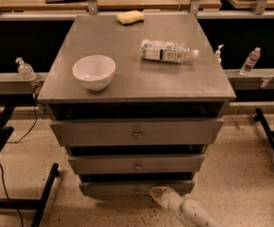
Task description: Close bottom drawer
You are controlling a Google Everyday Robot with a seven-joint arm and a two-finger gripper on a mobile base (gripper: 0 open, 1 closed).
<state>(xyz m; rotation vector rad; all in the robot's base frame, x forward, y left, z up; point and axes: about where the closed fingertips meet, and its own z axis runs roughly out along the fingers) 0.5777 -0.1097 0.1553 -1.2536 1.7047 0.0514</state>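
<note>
The bottom drawer (113, 188) is the slimmest grey front, lowest of three on the grey cabinet, pulled out a little with a dark gap above it. Its small round knob (137, 190) shows at the middle. My gripper (156, 193), at the end of the white arm (193, 213) coming from the lower right, sits low against the drawer front just right of the knob. The middle drawer (137, 164) and the top drawer (137, 132) are above it, each also standing out a little.
On the cabinet top (137, 79) are a white bowl (94, 71), a lying plastic bottle (167, 51) and a yellow sponge (130, 17). Black stand legs (42, 195) are at the left and a black leg (269, 138) at the right. Speckled floor surrounds the cabinet.
</note>
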